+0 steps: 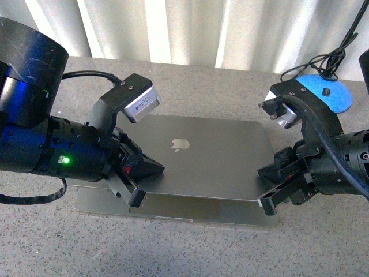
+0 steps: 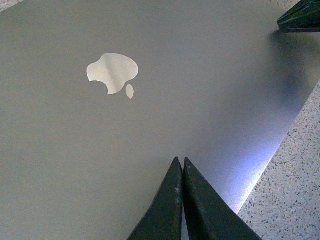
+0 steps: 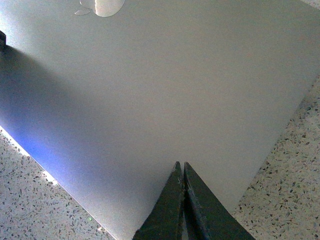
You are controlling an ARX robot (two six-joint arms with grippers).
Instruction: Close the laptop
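The grey laptop [image 1: 207,161] lies in the middle of the speckled table with its lid folded low over the base, logo side up; a strip of the base shows below the lid's front edge. The pale apple logo [image 2: 112,73] shows on the lid in both wrist views. My left gripper [image 1: 138,196] is shut, its tips over the lid's front left corner. My right gripper [image 1: 269,203] is shut too, at the lid's front right corner. In the wrist views both pairs of fingers [image 2: 179,165] [image 3: 180,167] point down at the lid [image 3: 165,90]. Keys and screen are hidden.
A blue round pad [image 1: 330,92] with a black cable [image 1: 340,52] lies at the table's far right. Pale curtains [image 1: 190,29] hang behind the table. Speckled tabletop [image 1: 190,254] stretches in front of the laptop.
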